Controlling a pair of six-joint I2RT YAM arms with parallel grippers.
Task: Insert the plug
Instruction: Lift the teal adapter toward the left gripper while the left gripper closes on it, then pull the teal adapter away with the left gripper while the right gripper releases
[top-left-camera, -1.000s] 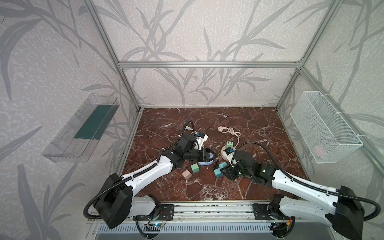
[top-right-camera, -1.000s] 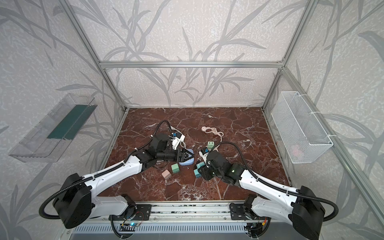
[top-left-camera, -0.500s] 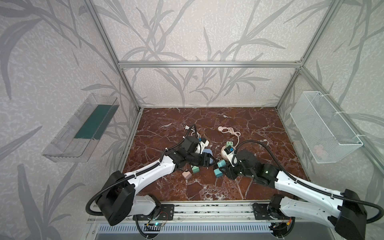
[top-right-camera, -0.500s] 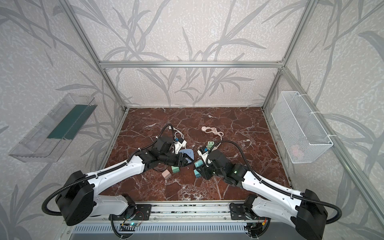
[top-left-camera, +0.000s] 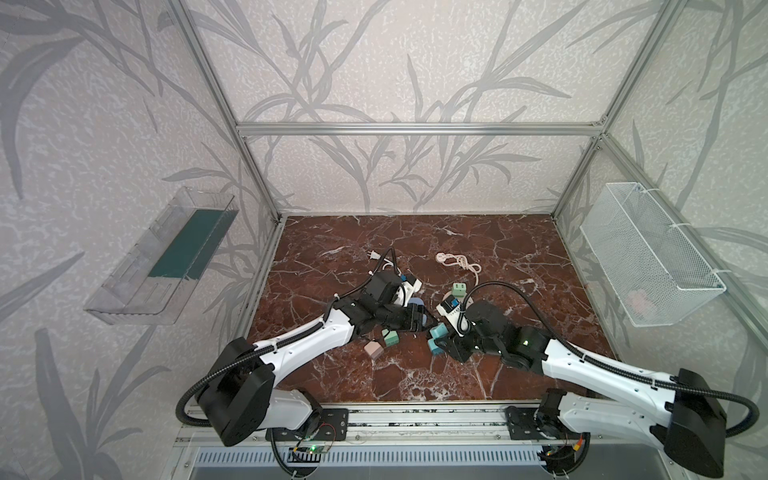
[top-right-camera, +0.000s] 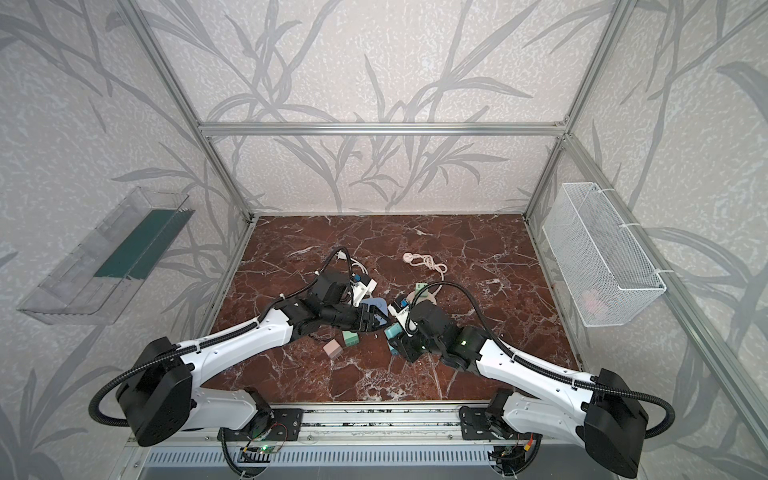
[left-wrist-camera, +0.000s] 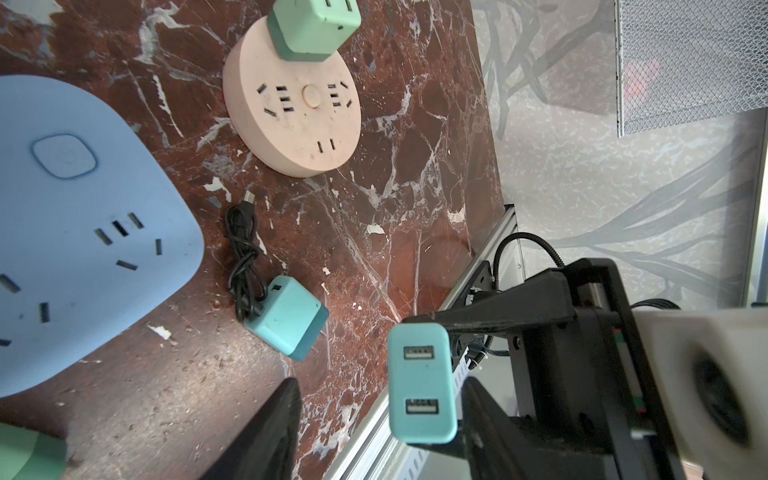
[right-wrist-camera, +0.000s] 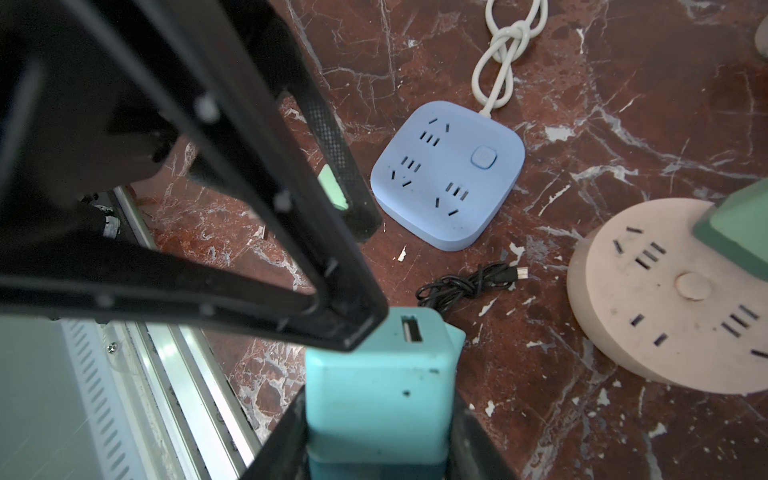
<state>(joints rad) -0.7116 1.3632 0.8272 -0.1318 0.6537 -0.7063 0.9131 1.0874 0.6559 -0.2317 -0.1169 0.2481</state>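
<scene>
A teal two-port USB plug (left-wrist-camera: 419, 382) (right-wrist-camera: 378, 382) hangs above the floor with my right gripper (right-wrist-camera: 378, 424) (top-left-camera: 439, 336) shut on it. My left gripper (left-wrist-camera: 380, 382) (top-left-camera: 430, 324) is open, its fingers either side of that plug (top-left-camera: 437, 331). It leaves a wide gap on one side and sits close on the other. The blue square socket block (left-wrist-camera: 83, 208) (right-wrist-camera: 449, 174) lies flat under the left arm. Beside it is a pink round socket block (left-wrist-camera: 291, 108) (right-wrist-camera: 665, 299) with a green plug (left-wrist-camera: 311, 29) (top-left-camera: 458, 288) standing in it.
A second teal plug (left-wrist-camera: 286, 318) lies on the marble with a coiled black cable (left-wrist-camera: 241, 249) in it. A green cube (top-left-camera: 390, 338) and a pink cube (top-left-camera: 372, 350) sit near the left arm. A knotted white cord (top-left-camera: 457, 262) lies behind. A mesh basket (top-left-camera: 648, 257) hangs on the right wall.
My left gripper has moved only a little, near the plug held by the right gripper. Its jaws have narrowed slightly. The right gripper has kept its grip.
</scene>
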